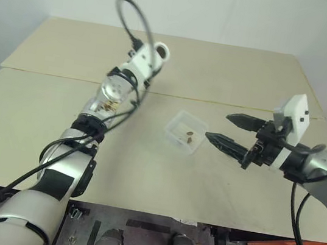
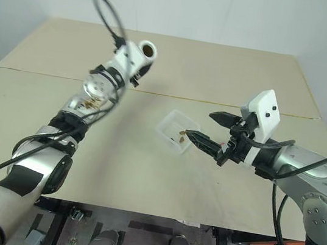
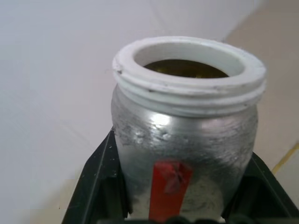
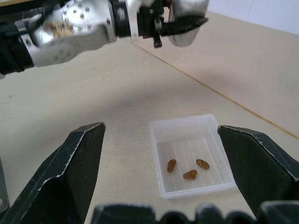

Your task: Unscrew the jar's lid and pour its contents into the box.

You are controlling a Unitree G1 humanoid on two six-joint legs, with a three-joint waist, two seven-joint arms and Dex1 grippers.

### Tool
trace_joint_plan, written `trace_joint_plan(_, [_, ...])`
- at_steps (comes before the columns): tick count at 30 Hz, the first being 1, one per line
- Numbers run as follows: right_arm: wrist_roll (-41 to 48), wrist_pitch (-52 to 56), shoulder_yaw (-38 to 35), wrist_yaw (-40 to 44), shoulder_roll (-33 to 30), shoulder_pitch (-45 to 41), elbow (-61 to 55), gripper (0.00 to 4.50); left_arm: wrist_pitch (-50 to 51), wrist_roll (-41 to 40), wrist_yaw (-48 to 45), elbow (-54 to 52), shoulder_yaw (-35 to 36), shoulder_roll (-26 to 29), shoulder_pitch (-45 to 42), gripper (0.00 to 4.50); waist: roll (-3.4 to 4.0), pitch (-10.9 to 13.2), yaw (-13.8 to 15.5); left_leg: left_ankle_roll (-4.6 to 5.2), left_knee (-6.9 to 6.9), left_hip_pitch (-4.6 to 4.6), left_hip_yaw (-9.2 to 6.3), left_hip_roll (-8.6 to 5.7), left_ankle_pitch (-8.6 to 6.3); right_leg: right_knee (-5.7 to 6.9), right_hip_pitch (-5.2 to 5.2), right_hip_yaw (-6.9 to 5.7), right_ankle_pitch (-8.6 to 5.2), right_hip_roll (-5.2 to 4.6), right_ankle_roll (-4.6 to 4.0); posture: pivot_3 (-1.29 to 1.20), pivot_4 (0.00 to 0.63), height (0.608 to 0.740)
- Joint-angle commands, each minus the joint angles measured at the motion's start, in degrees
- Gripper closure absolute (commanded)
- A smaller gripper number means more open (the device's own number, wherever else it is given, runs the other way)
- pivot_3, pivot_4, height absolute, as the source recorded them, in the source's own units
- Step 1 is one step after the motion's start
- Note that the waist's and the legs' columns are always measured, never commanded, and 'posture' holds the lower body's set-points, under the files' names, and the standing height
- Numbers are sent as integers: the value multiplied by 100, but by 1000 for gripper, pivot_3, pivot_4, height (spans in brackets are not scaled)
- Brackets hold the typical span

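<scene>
Head views: left gripper (image 2: 144, 51) raised over table (image 1: 232, 77), clamped on jar (image 1: 160, 52), lidless mouth facing camera. Box (image 1: 185, 131) on table centre, right gripper (image 1: 231, 131) just beside it, fingers wide apart, empty.

Left wrist view: jar (image 3: 184, 126) upright between black fingers (image 3: 100, 179), white threaded rim bare, red label low.

Right wrist view: box (image 4: 191, 154) between spread fingers (image 4: 70, 172), three brown pieces (image 4: 189, 169) inside.

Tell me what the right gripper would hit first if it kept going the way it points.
Probably the box. The open right gripper points toward it, with bare table between. Depth is unclear; it might pass just over the rim.
</scene>
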Motion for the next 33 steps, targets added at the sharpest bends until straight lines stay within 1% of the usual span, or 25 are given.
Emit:
trace_joint_plan(1, [-50,-229,-64,102,-72,-85,-46,28,1165,-662,-549,-1109,330,123,533,2570,1,0,-50,1,0,4,0,0,-1,1,1,1,0,0,0,0,150,740])
trace_joint_plan(3, [-67,-242,-38,143,-82,-88,-26,28,1322,-746,-567,-1463,400,131,932,2570,1,0,-91,2,0,10,0,0,-1,3,4,1,0,1,0,0,150,740])
trace_joint_plan(7, [-88,-242,-5,171,-71,-86,-33,28,1087,-737,-301,-1533,514,-31,1387,2570,0,0,-114,1,4,12,-1,0,-1,4,6,1,0,1,-1,0,150,740])
trace_joint_plan(9, [-82,-227,-6,167,-66,-67,-64,28,849,-784,-266,-1442,594,-168,1507,2570,0,0,-97,1,7,8,-1,0,-1,3,6,1,1,1,-1,0,150,740])
trace_joint_plan(15, [1,-169,-35,92,-49,12,-201,28,581,-882,-291,-1241,672,-475,1673,2570,0,-1,-62,2,19,4,-1,0,-1,2,8,0,1,1,-1,0,150,740])
trace_joint_plan(19, [42,-145,-15,32,-29,45,-287,28,672,-904,-283,-1220,689,-511,1834,2570,0,-1,-82,5,19,6,0,0,-3,2,7,1,1,2,-1,0,150,740])
trace_joint_plan(21, [37,-147,10,11,-14,67,-320,28,674,-918,-333,-1305,680,-504,1970,2570,0,-4,-84,32,19,7,0,1,-18,2,8,1,1,2,-1,0,150,740])
trace_joint_plan(23, [46,-151,28,-3,2,80,-340,28,680,-862,-338,-1434,630,-489,2111,2570,0,-6,-88,37,20,10,0,0,-21,2,11,1,1,2,-1,0,150,740])
trace_joint_plan(25, [48,-156,52,-17,18,85,-349,0,696,-840,-349,-1588,595,-490,2254,1839,3,-8,-101,40,20,11,0,0,-23,2,12,1,1,2,-1,0,150,740])
trace_joint_plan(27, [43,-166,86,-22,32,79,-338,0,740,-837,-363,-1786,572,-482,2407,1326,3,-8,-105,52,20,13,0,0,-29,2,12,2,0,2,-1,0,150,740])
trace_joint_plan(28, [30,-179,108,-13,32,73,-323,0,781,-836,-356,-1930,562,-467,2501,983,3,-8,-106,56,21,13,0,0,-32,2,12,2,1,3,-1,0,150,740])
trace_joint_plan(31, [-8,-221,155,2,38,55,-271,0,1047,-871,-407,-2603,550,-326,2904,24,2,-8,-102,57,22,9,-1,0,-33,2,9,2,1,2,-1,0,150,740])
trace_joint_plan(33, [-24,-244,159,19,31,78,-259,0,1308,-938,-522,-3212,554,-163,3240,7,3,-8,-101,58,22,8,-1,1,-33,2,8,2,1,2,-1,0,150,740])
